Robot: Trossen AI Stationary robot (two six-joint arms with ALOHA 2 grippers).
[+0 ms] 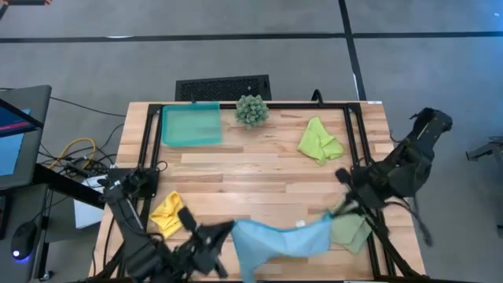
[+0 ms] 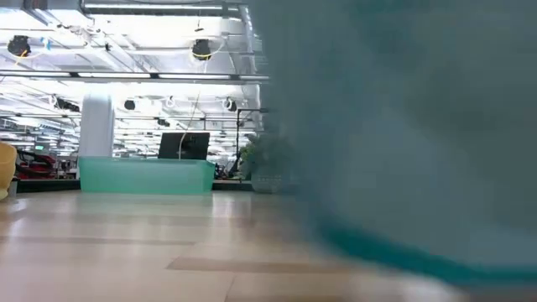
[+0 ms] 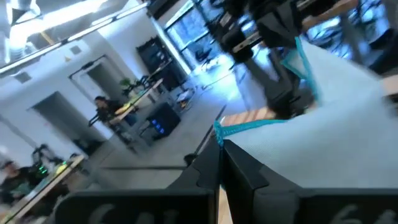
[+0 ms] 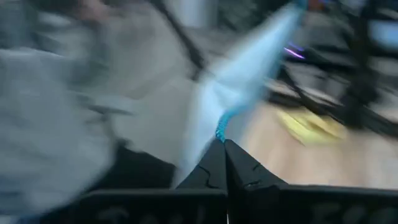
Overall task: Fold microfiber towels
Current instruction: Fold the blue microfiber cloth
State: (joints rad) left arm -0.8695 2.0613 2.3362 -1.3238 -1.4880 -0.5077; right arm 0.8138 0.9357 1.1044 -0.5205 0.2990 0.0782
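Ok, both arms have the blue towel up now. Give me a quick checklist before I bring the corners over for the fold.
1. Left gripper pinching a corner of the light blue towel: ok, fingers closed on the teal hem.
2. Right gripper pinching the opposite corner: ok, closed on the edge.
3. Towel stretched between both grippers: ok, though its middle sags.
4. Yellow towel clear of the fold area: cannot tell, it lies close beside the left arm.
5. Pale sage towel clear: not ok, it lies right against the blue towel's right end.
6. Lime green towel and teal tray out of the way: ok, at the far side.
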